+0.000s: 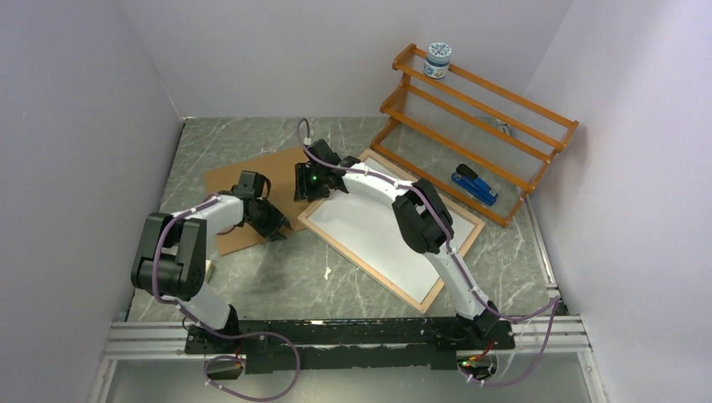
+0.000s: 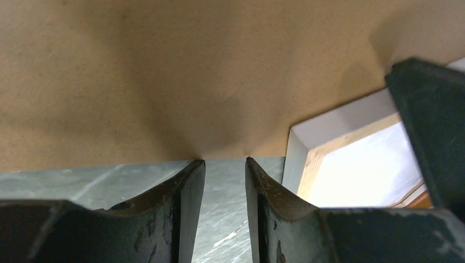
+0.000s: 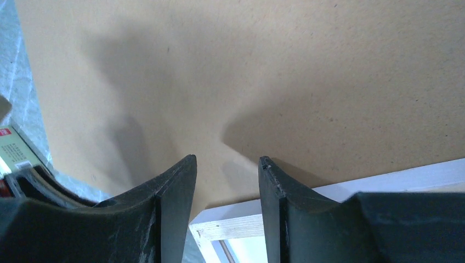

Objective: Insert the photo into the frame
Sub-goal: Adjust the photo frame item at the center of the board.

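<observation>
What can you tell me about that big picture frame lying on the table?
The frame is a large rectangle lying flat on the grey marbled table, turned diagonally. Its rim looks like light natural wood, with a white outer edge in the wrist views; the inside shows plain white. The right arm stretches above it, and the right gripper hovers at its far-left corner, where a brown board lies close beside it.

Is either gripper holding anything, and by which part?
Nothing. The left gripper is open and empty at the edge of the backing panel; the right gripper is open over it, by the frame.
</observation>
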{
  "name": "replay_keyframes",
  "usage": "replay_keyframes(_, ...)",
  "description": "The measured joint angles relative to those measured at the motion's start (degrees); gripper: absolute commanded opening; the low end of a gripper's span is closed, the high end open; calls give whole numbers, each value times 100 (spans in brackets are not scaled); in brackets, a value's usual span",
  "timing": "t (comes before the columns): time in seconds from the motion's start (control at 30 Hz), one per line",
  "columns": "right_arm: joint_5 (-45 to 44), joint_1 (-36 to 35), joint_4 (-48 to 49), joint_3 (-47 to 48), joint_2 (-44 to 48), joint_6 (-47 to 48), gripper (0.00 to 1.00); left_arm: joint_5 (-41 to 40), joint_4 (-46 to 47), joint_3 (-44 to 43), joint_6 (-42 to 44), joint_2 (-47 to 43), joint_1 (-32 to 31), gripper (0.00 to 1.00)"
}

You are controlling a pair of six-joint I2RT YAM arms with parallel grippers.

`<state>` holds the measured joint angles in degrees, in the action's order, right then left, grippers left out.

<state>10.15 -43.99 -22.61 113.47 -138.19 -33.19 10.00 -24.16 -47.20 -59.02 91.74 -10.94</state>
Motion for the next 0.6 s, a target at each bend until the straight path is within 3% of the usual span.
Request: replay_keyframes(0.6,236,33,-490,321,-68,179,50,391,358,-935,852,896,1381,43)
